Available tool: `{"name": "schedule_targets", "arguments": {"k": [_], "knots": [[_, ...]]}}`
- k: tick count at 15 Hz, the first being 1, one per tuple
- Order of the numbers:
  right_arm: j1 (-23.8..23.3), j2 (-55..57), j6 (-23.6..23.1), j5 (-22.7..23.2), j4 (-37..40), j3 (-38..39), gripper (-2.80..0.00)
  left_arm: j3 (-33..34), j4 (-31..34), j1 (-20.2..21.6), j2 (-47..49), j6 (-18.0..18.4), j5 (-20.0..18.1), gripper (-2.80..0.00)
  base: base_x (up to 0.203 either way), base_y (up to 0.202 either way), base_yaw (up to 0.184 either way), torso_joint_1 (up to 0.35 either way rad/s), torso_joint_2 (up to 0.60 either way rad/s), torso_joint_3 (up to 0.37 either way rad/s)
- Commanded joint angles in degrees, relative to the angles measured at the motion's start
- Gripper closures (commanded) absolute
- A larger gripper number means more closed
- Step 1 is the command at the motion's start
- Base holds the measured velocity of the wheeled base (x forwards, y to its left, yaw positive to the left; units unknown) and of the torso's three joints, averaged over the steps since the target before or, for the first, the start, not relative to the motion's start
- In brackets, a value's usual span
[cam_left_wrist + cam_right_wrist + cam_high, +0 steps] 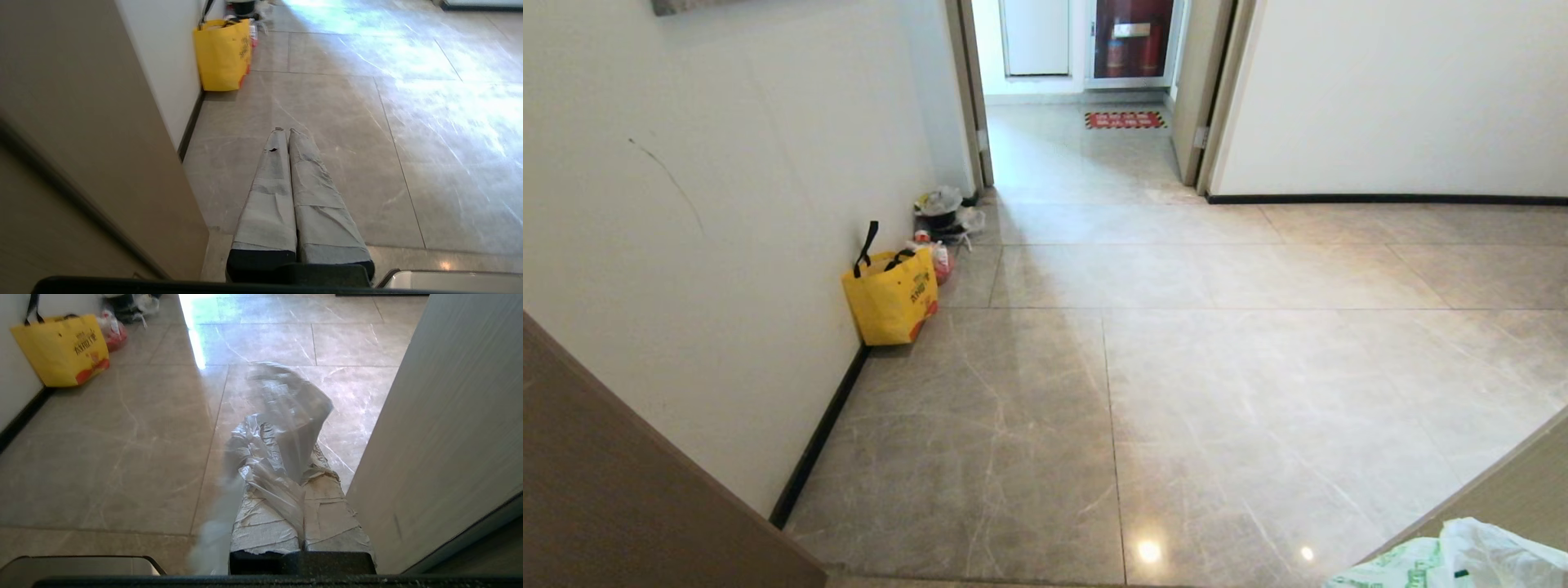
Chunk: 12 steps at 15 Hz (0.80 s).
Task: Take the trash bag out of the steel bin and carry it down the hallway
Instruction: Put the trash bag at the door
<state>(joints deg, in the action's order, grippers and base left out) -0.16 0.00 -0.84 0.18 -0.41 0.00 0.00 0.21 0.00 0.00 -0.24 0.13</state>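
The trash bag (1462,559), thin white plastic with green print, shows at the bottom right corner of the head view. In the right wrist view its crinkly film (286,400) drapes over the taped fingers, and my right gripper (282,433) is shut on a bunched fold of it. My left gripper (284,130) is shut on nothing and hangs over the floor beside a brown door frame. The hallway (1176,367), with glossy marble-veined tiles, lies ahead. The steel bin is out of view.
A yellow tote (892,298) with black handles stands against the left wall, with a small pile of rubbish (943,216) behind it. Brown door frames flank me on the left (605,490) and right (1503,482). An open doorway (1086,147) with a red mat (1125,120) lies ahead.
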Motion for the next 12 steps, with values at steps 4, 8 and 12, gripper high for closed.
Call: {"name": "schedule_targets", "arguments": {"k": [4, 8, 12], "knots": [[0.0, 0.1, 0.0, 0.0, 0.0, 0.0, 0.00, 0.0, 0.1, 0.0, 0.0, 0.0, 0.0, 0.00, 0.000, 0.000, 0.000, 0.000, 0.00, 0.000], [0.0, 0.0, 0.0, 0.0, 0.0, 0.0, 0.00, 0.0, 0.1, 0.0, 0.0, -0.1, 0.0, 0.00, 0.102, 0.000, 0.001, 0.001, 0.00, 0.004], [0.0, 0.1, -0.2, 0.1, 0.0, 0.0, 0.00, 0.0, 0.1, 0.0, 0.0, -0.1, 0.0, 0.00, 0.193, 0.000, 0.001, 0.004, 0.00, 0.003]]}}
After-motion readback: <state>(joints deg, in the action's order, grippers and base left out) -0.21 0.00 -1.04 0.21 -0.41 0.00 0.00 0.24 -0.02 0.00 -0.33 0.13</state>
